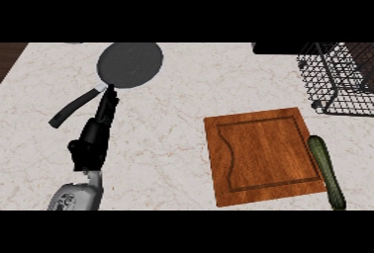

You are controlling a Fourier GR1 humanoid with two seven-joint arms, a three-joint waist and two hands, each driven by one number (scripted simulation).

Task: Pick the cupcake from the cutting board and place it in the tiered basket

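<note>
Marble surface (pixel 182 108) holds one cutting board (pixel 261 155), one pan (pixel 129 64), one cucumber (pixel 326 170), one wire basket (pixel 337 76); left hand (pixel 93 141), fingers (pixel 108 106) straight, released.

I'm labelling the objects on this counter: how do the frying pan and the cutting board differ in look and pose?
The frying pan is round and dark grey, while the cutting board is rectangular, brown wood with a groove near its edges. The pan has a long black handle running down-left; the board has none. The pan lies at the upper left with the left hand reaching its handle joint; the board lies at the lower right, a cucumber along its right edge. Both lie flat on the marble counter.
</note>
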